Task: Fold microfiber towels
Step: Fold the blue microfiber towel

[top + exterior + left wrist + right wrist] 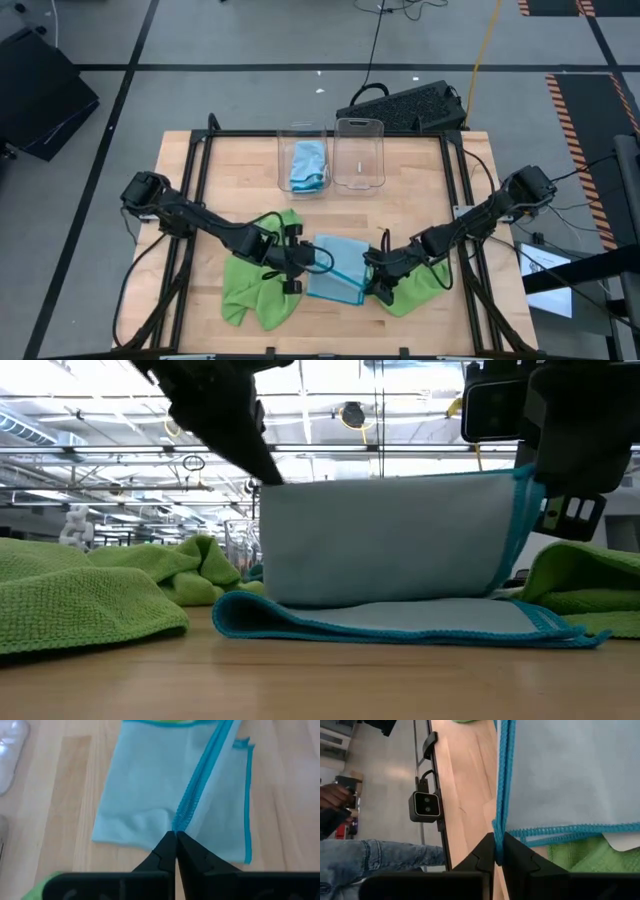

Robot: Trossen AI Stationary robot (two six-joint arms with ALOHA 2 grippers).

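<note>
Two sets of jaws, my left gripper [176,836] and right gripper [499,851], pinch the limp, light blue towel [335,268] by its stitched corners, best hold for sagging cloth.

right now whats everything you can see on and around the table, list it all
light blue towel: 1, half lifted at the table's near middle, a corner pinched by each gripper
folded light blue towel: 1, inside the left clear bin
lime green towels: 2, one crumpled at near left, one at near right
clear bins: 2, side by side at the far edge; left holds a towel, right looks empty
black case or bag: 1, on the floor beyond the table
table: 1, light wood, black frame
person: 1, blue jeans, beside the table
left gripper: jaws shut on towel
right gripper: jaws shut on towel
</note>
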